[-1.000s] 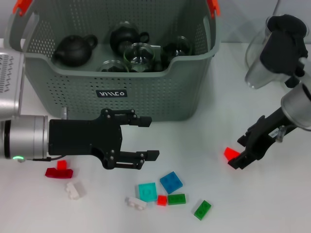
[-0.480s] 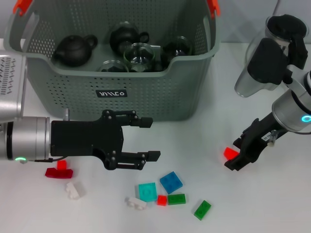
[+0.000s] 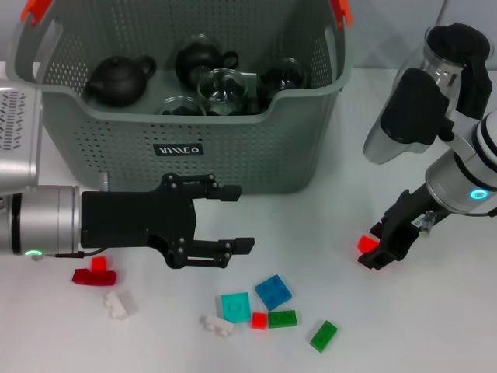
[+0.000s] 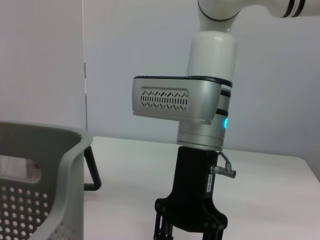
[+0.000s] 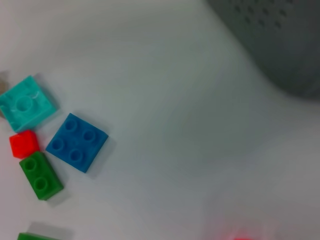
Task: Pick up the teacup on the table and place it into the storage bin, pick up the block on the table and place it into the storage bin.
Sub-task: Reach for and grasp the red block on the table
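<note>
The grey storage bin [image 3: 256, 148] stands at the back, with glass teacups [image 3: 221, 85] and dark teapots [image 3: 118, 79] inside it. A red block [image 3: 366, 244] lies on the white table at the right. My right gripper [image 3: 375, 246] is down at the table, open, with this block between its fingers. The left gripper [image 3: 243, 218] hovers open and empty in front of the bin. Loose blocks lie below it: blue [image 3: 273, 291], teal [image 3: 234, 306], small red [image 3: 258, 320] and green [image 3: 282, 318]. The right wrist view shows the blue block [image 5: 77, 142] and the teal block [image 5: 25, 102].
A glass pitcher [image 3: 444, 58] stands at the back right behind my right arm. White blocks [image 3: 118, 304] and a dark red block [image 3: 94, 274] lie at the front left. Another green block [image 3: 324, 336] sits near the front edge. The bin's rim [image 4: 55, 137] shows in the left wrist view.
My right arm's upper links have swung left and down, and its gripper has edged closer around the red block. The left arm has not moved.
</note>
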Robot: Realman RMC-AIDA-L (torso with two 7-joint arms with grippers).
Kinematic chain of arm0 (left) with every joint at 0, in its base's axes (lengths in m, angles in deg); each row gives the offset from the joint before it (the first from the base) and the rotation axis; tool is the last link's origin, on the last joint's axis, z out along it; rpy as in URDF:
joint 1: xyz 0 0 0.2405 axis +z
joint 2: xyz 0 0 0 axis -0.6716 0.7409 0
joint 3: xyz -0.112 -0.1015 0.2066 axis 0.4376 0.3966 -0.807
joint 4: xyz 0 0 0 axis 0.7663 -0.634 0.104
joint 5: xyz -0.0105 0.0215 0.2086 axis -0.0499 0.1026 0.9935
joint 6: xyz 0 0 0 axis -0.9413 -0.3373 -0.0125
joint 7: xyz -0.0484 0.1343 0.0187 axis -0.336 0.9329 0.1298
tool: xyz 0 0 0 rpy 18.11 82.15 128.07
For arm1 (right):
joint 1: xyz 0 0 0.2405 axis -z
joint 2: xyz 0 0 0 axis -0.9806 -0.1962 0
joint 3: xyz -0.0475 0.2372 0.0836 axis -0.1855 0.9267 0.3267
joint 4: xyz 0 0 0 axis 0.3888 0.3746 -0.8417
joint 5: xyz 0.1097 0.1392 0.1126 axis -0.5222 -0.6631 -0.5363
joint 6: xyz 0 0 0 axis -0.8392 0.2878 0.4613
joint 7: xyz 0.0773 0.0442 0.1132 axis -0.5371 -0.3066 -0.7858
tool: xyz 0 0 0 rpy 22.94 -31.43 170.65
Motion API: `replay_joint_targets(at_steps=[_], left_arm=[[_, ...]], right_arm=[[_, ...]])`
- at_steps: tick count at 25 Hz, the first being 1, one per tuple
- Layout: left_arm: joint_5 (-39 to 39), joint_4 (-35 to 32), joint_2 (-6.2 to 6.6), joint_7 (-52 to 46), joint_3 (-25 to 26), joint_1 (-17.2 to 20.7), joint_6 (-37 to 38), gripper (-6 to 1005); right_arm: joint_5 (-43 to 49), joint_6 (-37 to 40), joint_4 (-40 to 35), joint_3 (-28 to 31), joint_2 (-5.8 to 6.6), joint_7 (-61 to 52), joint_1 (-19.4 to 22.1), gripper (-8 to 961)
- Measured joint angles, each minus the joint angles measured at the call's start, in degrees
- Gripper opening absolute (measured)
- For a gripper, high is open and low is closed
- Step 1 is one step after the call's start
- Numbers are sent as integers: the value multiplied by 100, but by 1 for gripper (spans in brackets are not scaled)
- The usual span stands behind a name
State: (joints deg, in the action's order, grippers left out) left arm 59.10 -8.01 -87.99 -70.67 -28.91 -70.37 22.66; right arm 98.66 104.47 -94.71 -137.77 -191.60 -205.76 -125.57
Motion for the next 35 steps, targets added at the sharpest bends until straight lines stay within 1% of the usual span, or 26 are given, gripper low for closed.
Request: replay_joint_targets(at_steps=[4,29,34,35], left_arm=[[-1,38,0,0,8,4,-37,756],[-26,132,0,0,102,-12,-105,752],[-6,146,0,0,137,-9,-105,753],[-4,148,0,0,138,-7,-105,753]], right_arm=[[0,-11,5,-5,0,-1,-13,600],[8,-47,-35,-378,0,-179,13,578],[27,-106,-37,-586,3,-315,13,545],[34,-106,-44,-626,4,-352,13,520]])
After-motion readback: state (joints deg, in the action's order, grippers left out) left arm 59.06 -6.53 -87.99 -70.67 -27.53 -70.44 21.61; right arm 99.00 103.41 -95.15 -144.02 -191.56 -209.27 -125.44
